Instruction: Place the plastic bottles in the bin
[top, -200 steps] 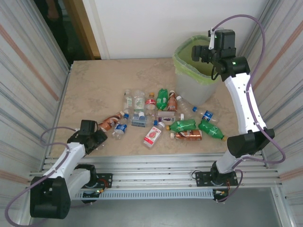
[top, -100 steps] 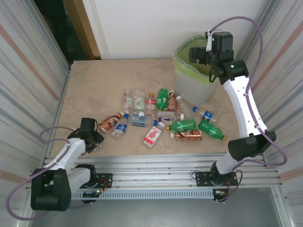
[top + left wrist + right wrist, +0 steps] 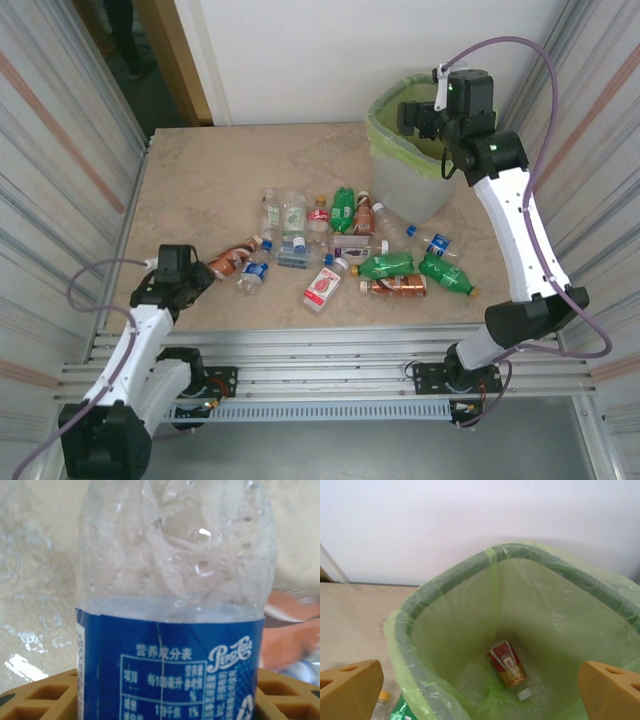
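— Far left?
— Left end effector (image 3: 192, 283), low over the near-left part of the tabletop (image 3: 220, 170). Clenched on a Pepsi bottle (image 3: 172, 605): clear, beaded with droplets, blue label pinched between yellow fingers (image 3: 35, 700).
— And the middle?
— Bottles (image 3: 385, 265) strewn on their sides across mid-tabletop: clear, green, brown-tinted, with blue, red or white caps. Closest to the left end effector, a brown one (image 3: 232, 260) with a clear blue-capped one (image 3: 250, 274) just beside it.
— Further right?
— Bin (image 3: 400, 185) at the far-right corner, lined with a pale green bag (image 3: 470, 630). Well apart from the grasped Pepsi bottle. At the bottom, one red-label bottle (image 3: 507, 665), white cap toward the camera.
— Over the bin?
— Right end effector (image 3: 415, 112), hanging above the bin's mouth. Released, fingers spread wide.
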Tool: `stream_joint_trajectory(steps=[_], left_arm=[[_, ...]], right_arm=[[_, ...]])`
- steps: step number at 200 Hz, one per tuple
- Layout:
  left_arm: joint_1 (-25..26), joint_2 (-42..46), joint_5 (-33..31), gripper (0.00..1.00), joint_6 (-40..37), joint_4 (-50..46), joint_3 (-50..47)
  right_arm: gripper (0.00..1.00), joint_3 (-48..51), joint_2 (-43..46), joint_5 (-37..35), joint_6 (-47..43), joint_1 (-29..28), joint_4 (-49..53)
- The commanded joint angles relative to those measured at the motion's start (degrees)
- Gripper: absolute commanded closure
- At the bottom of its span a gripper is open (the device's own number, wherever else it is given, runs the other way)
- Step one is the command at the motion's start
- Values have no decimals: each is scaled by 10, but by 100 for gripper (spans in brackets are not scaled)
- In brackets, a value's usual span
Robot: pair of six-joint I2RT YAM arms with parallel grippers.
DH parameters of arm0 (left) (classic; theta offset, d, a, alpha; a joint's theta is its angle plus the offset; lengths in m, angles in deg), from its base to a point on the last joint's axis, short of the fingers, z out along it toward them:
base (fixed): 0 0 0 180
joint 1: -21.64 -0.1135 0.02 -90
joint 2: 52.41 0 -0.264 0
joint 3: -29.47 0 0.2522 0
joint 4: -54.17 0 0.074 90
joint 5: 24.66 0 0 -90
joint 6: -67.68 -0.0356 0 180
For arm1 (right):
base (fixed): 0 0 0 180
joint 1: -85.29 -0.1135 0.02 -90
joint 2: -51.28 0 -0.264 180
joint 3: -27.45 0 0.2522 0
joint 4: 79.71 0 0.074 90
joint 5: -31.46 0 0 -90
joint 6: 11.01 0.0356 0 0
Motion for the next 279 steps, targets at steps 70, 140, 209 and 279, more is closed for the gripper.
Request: stream_joint_trajectory(steps=[70,140,209,279], left_arm=[[-2,77,99,62,-49,9,107],[91,63,196,66,-87,199,107],[187,-11,270,66,-147,413,116],[210,-52,304,65,-170,469,136]], right_arm=[[2,63,83,50,38,-52,-45],[2,134,70,222,145,-120,-141],[1,93,-19,361,198,-204,-189],[6,53,-83,437,188,-251,-190]])
